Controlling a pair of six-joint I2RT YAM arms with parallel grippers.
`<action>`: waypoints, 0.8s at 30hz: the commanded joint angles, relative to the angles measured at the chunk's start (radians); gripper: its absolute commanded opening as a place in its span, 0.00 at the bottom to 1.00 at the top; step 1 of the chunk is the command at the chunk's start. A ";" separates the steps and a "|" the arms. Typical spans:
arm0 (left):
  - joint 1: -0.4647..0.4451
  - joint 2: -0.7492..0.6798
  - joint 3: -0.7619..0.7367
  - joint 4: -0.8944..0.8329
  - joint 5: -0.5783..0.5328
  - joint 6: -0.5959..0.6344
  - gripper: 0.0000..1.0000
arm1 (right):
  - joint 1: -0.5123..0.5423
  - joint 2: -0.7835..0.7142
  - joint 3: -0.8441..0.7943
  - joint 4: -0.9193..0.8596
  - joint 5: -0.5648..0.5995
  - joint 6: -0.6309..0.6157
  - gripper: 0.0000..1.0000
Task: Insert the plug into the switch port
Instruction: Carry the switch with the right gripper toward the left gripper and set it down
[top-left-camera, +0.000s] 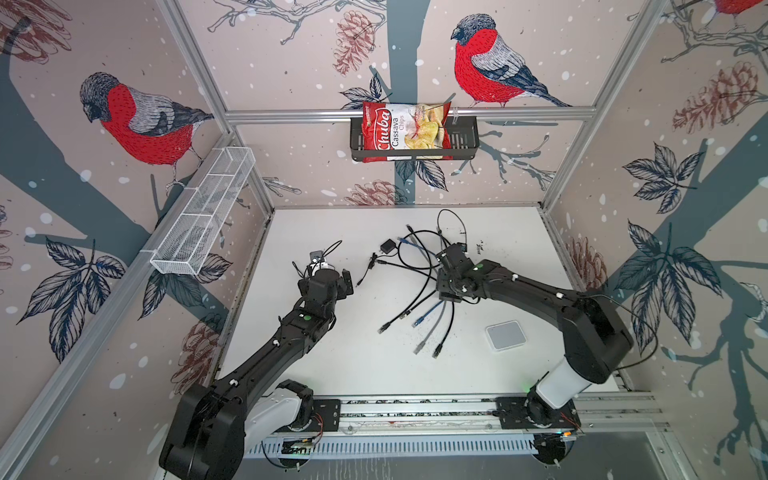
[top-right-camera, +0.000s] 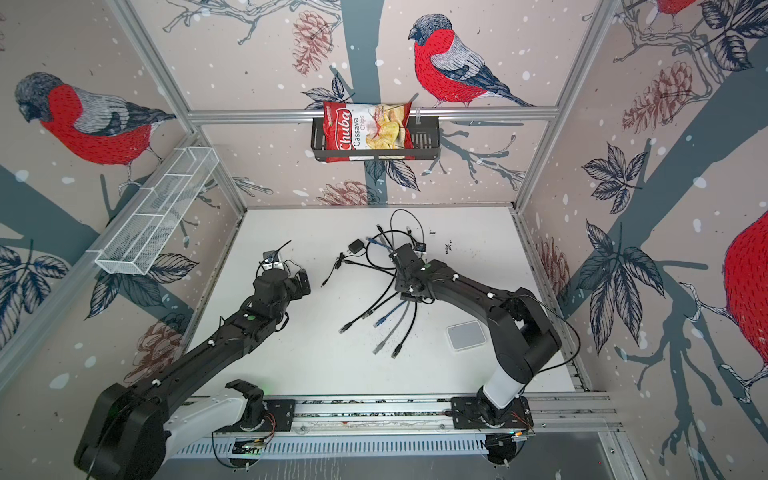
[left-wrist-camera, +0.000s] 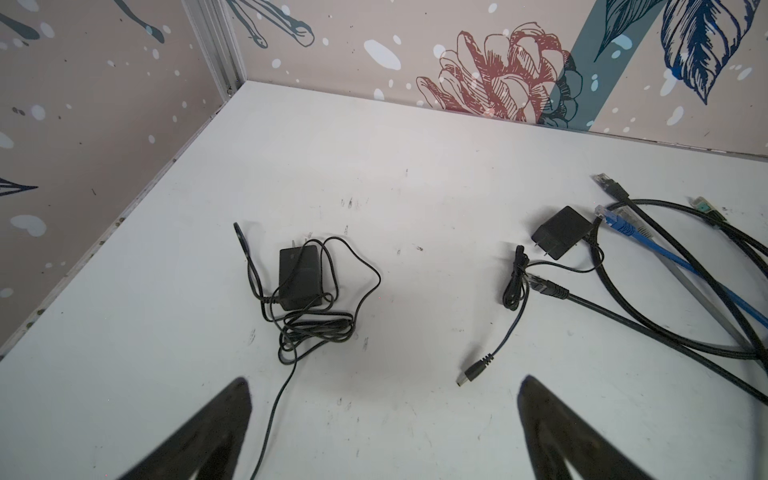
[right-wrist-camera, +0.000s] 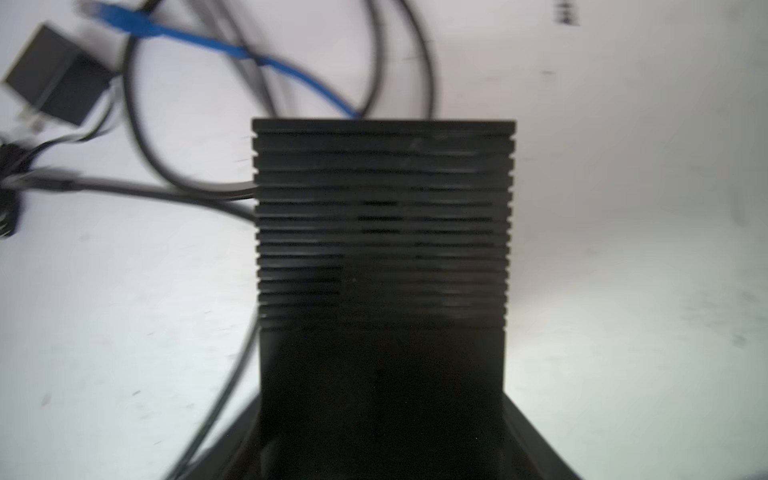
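Filling most of my right wrist view is the ribbed black switch, pinched between the fingers of the right claw (top-left-camera: 456, 248). Past it, blurred, I make out a blue cable (right-wrist-camera: 216, 45) and a few black ones. From above, I see a small white square box with rounded corners and a faintly grey top, lying flat on the white table (top-left-camera: 353, 370); I cannot see the switch's ports from up here. Just left of the white box in both top views the loose cable ends fan out across the table: a blue plug (top-left-camera: 417, 322), a grey plug (top-left-camera: 419, 348) and several black ones, the nearest black plug (top-left-camera: 437, 353) near the white box but not touching it. The right claw holds the switch over the cable tangle, toward the back wall. My left claw (left-wrist-camera: 385, 379) stands spread wide over bare table, well apart from the white box and on the far side of the cables from it, with a black power adapter (left-wrist-camera: 299, 276) wrapped in its own thin cord lying ahead of it.
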 joint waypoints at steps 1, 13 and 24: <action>0.001 -0.009 -0.007 0.011 -0.024 0.010 0.98 | 0.057 0.067 0.073 0.018 -0.013 0.005 0.48; 0.001 -0.052 -0.051 0.008 -0.052 -0.002 0.99 | 0.225 0.432 0.475 -0.013 -0.168 -0.075 0.48; 0.001 -0.123 -0.084 -0.002 -0.055 -0.004 0.98 | 0.252 0.581 0.583 -0.037 -0.193 -0.068 0.50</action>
